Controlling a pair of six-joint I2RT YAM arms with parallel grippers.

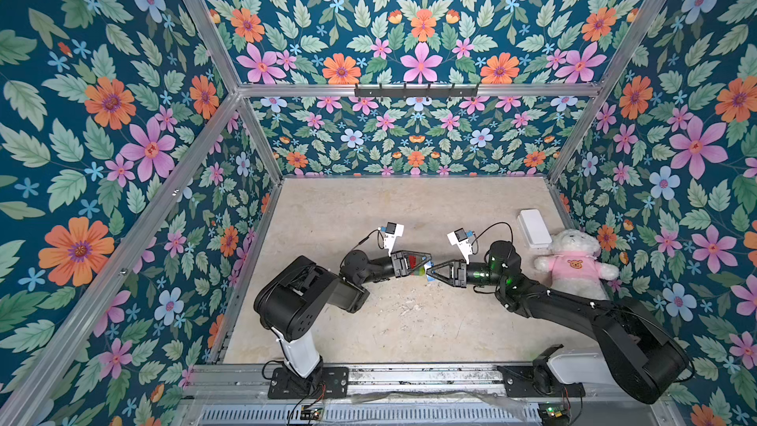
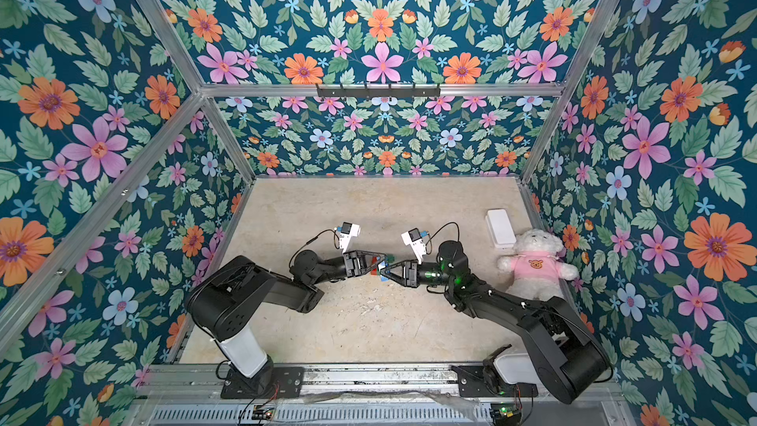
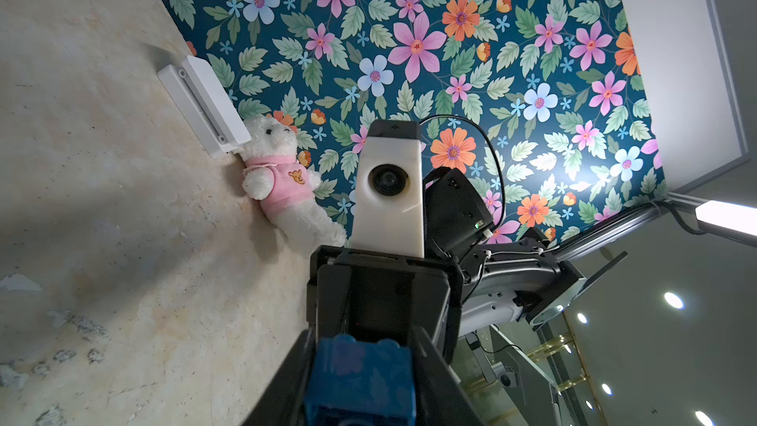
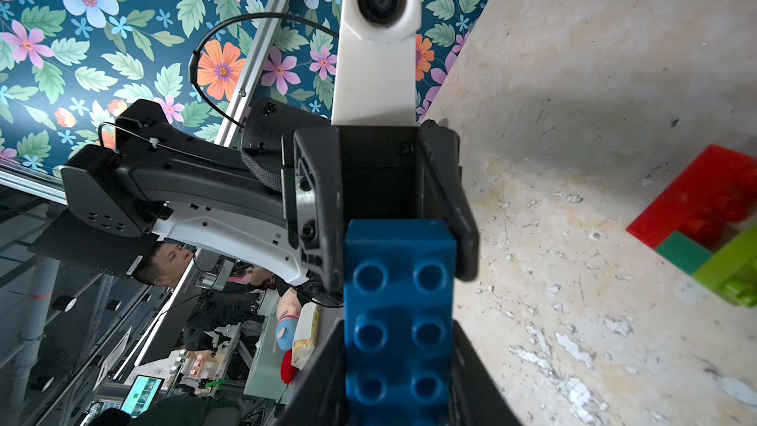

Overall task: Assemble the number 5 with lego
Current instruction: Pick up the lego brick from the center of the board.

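The left gripper [image 1: 424, 264] and the right gripper [image 1: 436, 272] meet tip to tip over the middle of the table [image 1: 368, 219]. Between them is the blue brick [image 4: 399, 321], which appears to be clear of the table. The right jaws are narrow and clamp one end. The left jaws are narrow too and press on the sides of the other end. Probably this is a handover, to get a better grip for pressing the brick down. The 5 is not complete. The red brick [image 4: 704, 194], dark-green brick [image 4: 682, 254] and lime brick [image 4: 733, 276] lie joined on the table, just beside the grippers, without the blue layer.
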